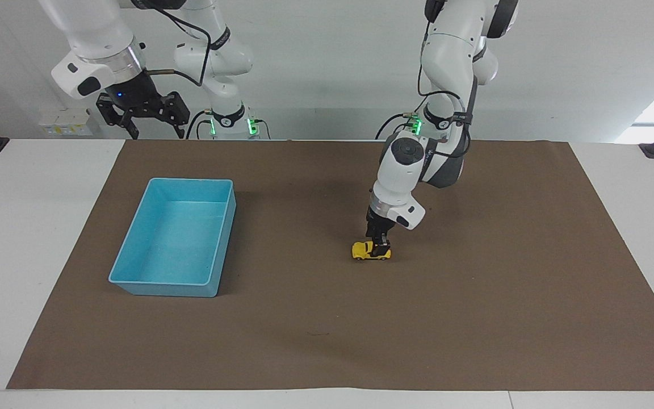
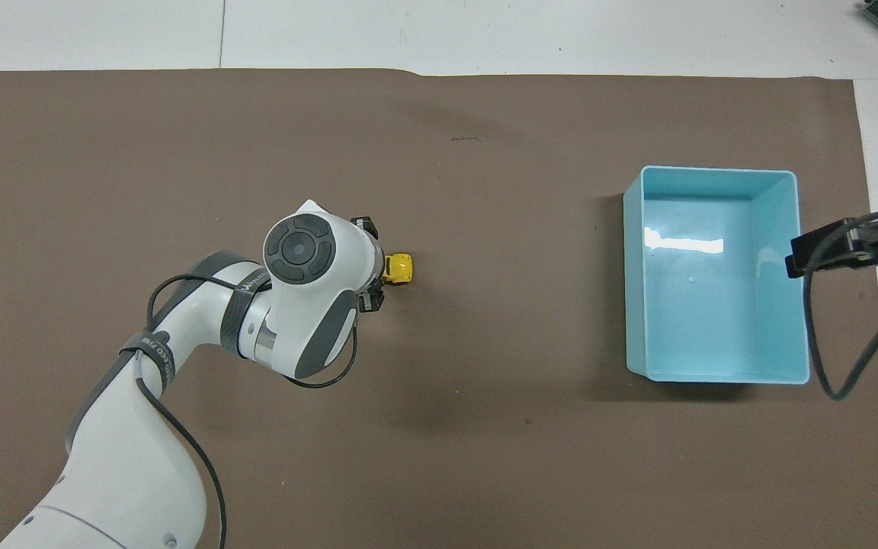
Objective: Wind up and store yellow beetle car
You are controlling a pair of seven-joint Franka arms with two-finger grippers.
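Observation:
The yellow beetle car (image 1: 363, 250) stands on its wheels on the brown mat, about midway along the table. My left gripper (image 1: 382, 249) is down at mat level, closing on the end of the car that points toward the left arm's end of the table. In the overhead view only the car's other end (image 2: 400, 268) shows past the left wrist (image 2: 309, 259), which hides the grip. My right gripper (image 1: 156, 132) waits open and raised at the right arm's end of the table, holding nothing.
An empty light blue bin (image 1: 191, 181) sits on the mat (image 1: 474, 318) toward the right arm's end of the table. In the overhead view the right gripper (image 2: 850, 248) overlaps the bin's rim (image 2: 713, 170). White table borders the mat.

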